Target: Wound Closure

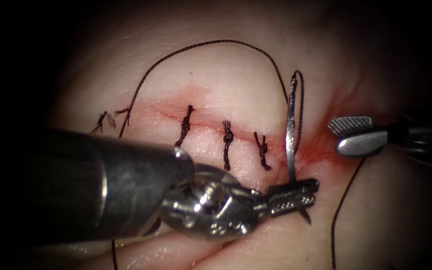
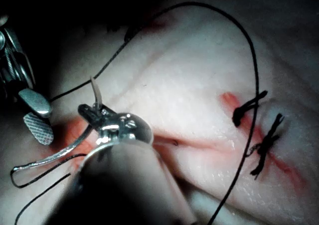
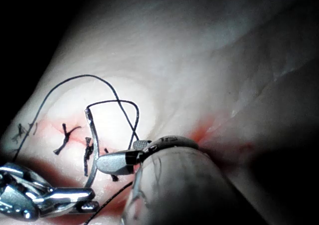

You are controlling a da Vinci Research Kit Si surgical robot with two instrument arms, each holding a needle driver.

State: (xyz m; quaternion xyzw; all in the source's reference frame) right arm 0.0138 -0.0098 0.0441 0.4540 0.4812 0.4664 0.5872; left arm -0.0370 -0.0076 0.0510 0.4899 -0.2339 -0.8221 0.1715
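My left tool [image 1: 316, 192] comes in from the lower left, its jaws shut on the curved needle [image 1: 290, 135] close to its pointed end. The tip pokes out just past the jaws. The needle stands free over the right end of the cut [image 1: 206, 127], not in the tissue [image 1: 226, 80]. The thread [image 1: 201, 46] leaves the needle's tail and arcs over to the left. My right tool [image 1: 335, 136] waits open to the right of the needle, holding nothing. The left wrist view has the needle [image 2: 60, 152] and its tip beyond the left tool [image 2: 92, 112].
Three knotted stitches [image 1: 227, 142] cross the cut left of the needle, and cut thread ends [image 1: 106, 120] lie at the cut's far left. Red fluid [image 1: 321, 150] marks the right end. A second thread strand [image 1: 343, 200] runs down on the right.
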